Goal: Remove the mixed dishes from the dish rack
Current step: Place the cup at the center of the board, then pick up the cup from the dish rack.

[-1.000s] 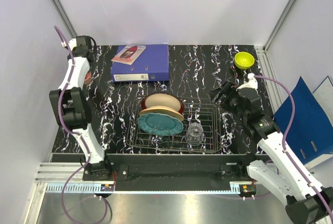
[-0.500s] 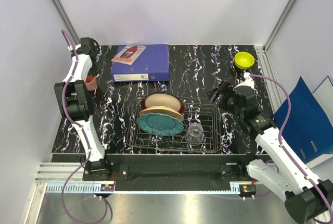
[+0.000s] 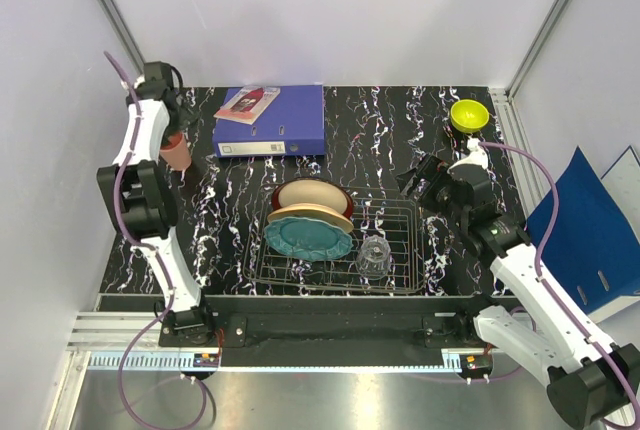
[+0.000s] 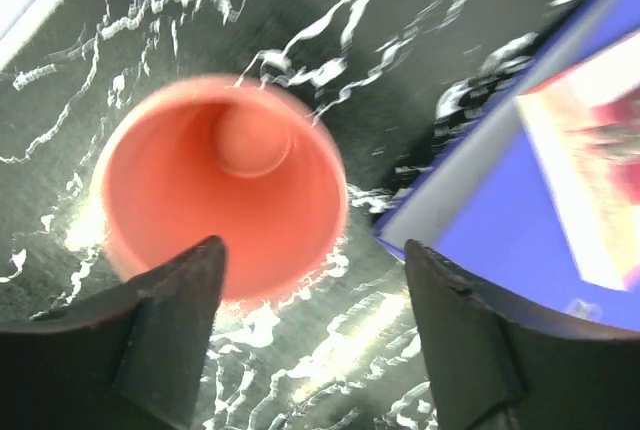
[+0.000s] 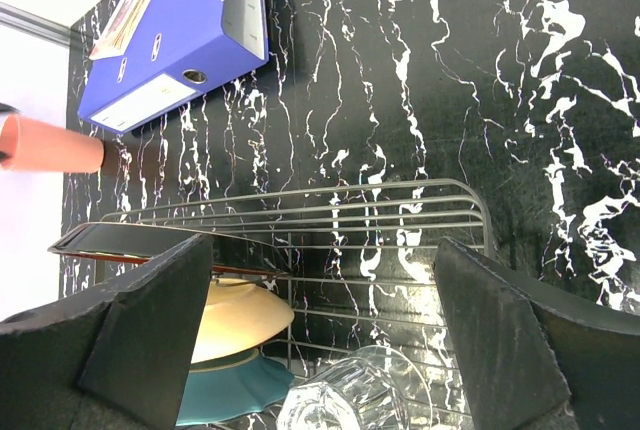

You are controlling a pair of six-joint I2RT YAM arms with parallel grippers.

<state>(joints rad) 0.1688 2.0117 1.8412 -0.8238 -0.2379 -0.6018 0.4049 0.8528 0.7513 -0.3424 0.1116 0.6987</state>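
Note:
The salmon-pink cup (image 4: 222, 185) stands upright on the table at the far left (image 3: 175, 152), beside the blue ring binder. My left gripper (image 4: 315, 320) is open just above it (image 3: 170, 133) and holds nothing. The wire dish rack (image 3: 400, 250) holds the red-rimmed plate (image 3: 312, 193), the cream-yellow plate (image 3: 310, 218), the teal plate (image 3: 308, 239) and the clear glass tumbler (image 3: 374, 256). My right gripper (image 5: 320, 330) hovers open over the rack's right end (image 3: 425, 176), with the tumbler (image 5: 350, 400) just below it. The yellow-green bowl (image 3: 468, 115) sits at the back right.
A blue ring binder (image 3: 270, 120) with a red booklet on it lies at the back, close to the cup (image 4: 520, 180). A second blue binder (image 3: 590, 230) leans outside the right wall. White walls close in the table on three sides.
My left gripper has opened and let go of the pink cup, which now stands on the table. My right gripper has opened a little wider and shifted slightly towards the rack.

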